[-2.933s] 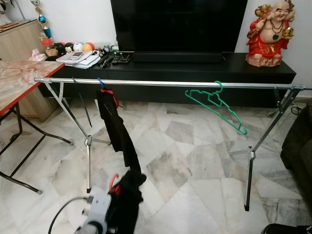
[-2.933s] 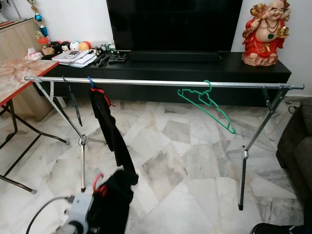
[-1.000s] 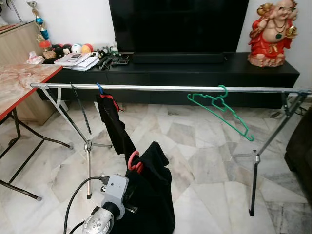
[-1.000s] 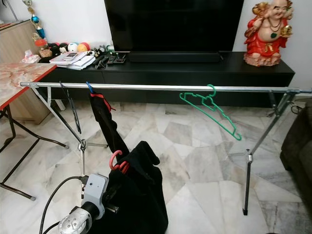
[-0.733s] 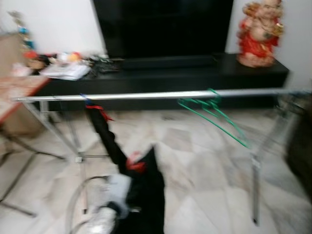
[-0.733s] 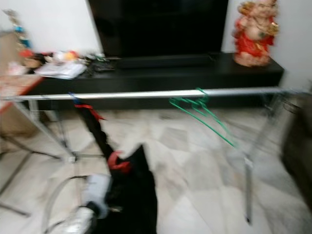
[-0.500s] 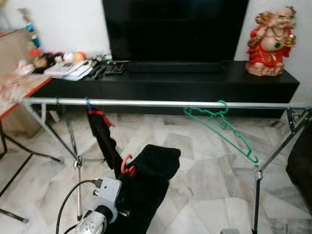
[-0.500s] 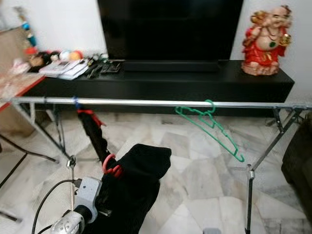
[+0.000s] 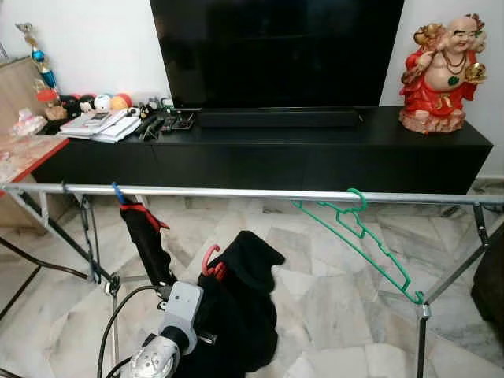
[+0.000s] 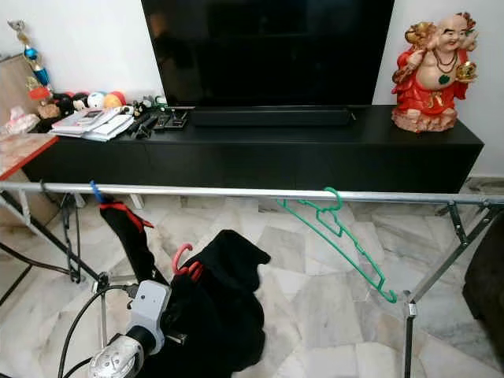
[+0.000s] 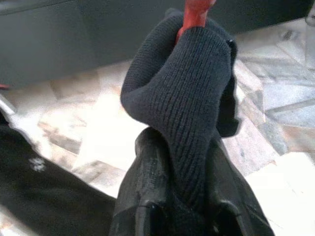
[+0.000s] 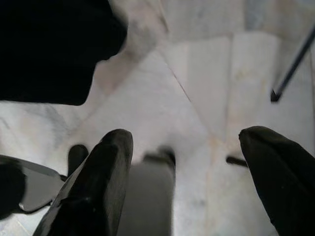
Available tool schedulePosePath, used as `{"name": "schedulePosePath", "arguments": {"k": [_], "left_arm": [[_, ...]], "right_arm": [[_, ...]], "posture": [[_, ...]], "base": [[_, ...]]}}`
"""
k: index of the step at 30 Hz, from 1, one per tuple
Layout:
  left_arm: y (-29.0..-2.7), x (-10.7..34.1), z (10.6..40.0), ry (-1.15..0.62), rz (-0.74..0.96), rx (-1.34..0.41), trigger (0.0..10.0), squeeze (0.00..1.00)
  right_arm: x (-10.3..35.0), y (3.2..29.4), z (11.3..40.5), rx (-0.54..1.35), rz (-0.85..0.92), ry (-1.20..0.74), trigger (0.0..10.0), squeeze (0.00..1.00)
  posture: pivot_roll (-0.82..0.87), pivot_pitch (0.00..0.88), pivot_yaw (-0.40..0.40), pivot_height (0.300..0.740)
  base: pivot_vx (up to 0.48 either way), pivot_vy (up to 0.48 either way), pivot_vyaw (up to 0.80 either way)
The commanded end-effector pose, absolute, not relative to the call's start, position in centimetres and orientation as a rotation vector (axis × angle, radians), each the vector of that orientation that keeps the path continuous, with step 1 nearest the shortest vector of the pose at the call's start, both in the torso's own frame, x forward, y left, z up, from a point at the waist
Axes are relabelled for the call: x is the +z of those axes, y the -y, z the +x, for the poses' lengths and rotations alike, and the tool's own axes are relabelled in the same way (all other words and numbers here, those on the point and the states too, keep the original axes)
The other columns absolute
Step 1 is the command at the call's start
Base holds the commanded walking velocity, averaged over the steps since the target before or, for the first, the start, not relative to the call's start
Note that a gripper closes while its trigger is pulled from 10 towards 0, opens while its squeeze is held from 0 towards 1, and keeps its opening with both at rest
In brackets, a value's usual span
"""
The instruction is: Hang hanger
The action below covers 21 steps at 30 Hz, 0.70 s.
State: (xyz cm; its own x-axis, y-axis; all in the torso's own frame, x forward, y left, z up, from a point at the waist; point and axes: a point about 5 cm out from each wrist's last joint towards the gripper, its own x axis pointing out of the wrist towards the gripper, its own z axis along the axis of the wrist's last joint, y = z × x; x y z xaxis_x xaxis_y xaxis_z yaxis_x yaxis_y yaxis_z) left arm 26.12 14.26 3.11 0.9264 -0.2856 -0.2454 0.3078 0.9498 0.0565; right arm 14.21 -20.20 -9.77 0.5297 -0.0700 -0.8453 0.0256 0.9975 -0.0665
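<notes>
Left wrist view shows the left gripper [image 11: 179, 196] clenched on a dark knitted garment [image 11: 189, 113] draped over a red hanger [image 9: 211, 261], held low in front of the clothes rail [image 9: 236, 192] and just below it; the right gripper [image 12: 189, 172] hangs over the floor with fingers spread and nothing between them. The load looks light but floppy, so the stiff hook is probably what must lead onto the rail. No containers appear
</notes>
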Motion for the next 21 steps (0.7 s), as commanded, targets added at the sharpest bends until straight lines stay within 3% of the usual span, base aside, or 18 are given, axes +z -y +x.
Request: {"name": "schedulePosePath", "arguments": {"k": [1,8,21], "left_arm": [[-13.8,3.7,26.6,-0.219,0.124,-0.311,10.0,0.00],[-14.9,3.7,27.9,-0.251,0.088,-0.172,10.0,0.00],[-15.2,5.4,30.6,-0.208,-0.009,-0.088,10.0,0.00]], "right_arm": [[-9.6,20.4,14.6,-0.063,-0.047,-1.003,10.0,0.00],[-9.6,20.4,14.6,-0.058,-0.048,-1.002,10.0,0.00],[-9.6,20.5,14.7,-0.055,-0.050,-0.999,10.0,0.00]], "posture": [[0.01,0.015,0.042,0.740],[0.02,0.021,0.035,0.740],[0.01,0.024,0.027,0.740]], "base": [[0.259,0.000,0.00],[0.000,0.000,0.00],[0.000,0.000,0.00]]}}
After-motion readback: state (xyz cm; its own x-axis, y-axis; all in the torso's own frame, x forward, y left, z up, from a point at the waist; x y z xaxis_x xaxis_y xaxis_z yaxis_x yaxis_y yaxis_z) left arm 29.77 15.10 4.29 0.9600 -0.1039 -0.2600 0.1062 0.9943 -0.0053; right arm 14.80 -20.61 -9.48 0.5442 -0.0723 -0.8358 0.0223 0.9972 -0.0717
